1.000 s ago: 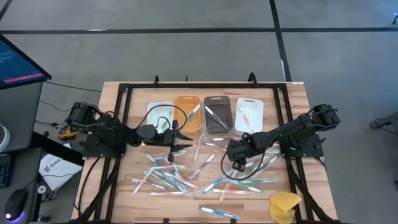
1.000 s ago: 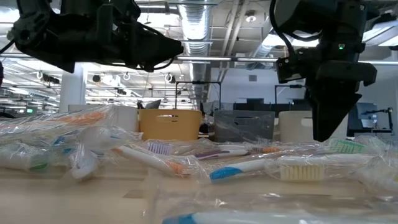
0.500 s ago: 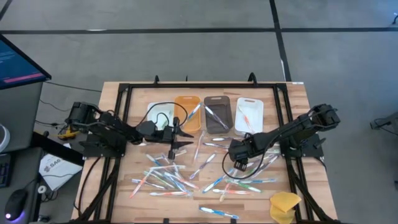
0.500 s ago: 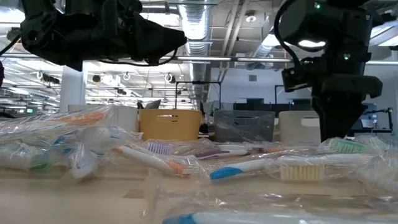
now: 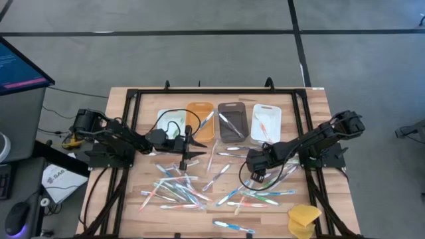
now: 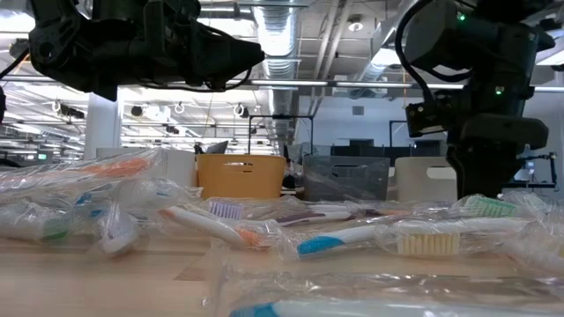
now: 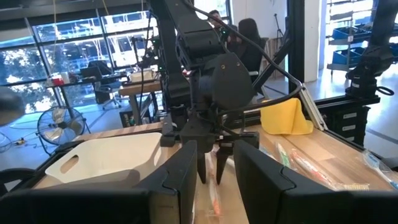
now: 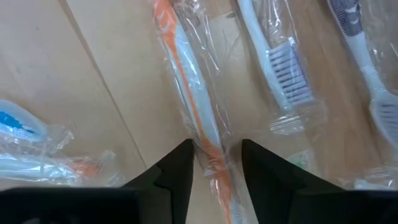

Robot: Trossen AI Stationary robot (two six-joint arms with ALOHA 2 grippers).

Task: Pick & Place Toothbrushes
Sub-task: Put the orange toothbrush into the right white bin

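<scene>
You're early: a few toothbrushes binned, most loose. Right gripper straddles an orange-handled toothbrush, grip unconfirmed; left gripper part-open, empty.

Pale wood worktop with a black frame. Four bins in a row: white, orange, dark grey, white. Clear-wrapped toothbrushes show blue, orange, white and green; one is orange-and-white. A yellow lump sits near one corner.
</scene>
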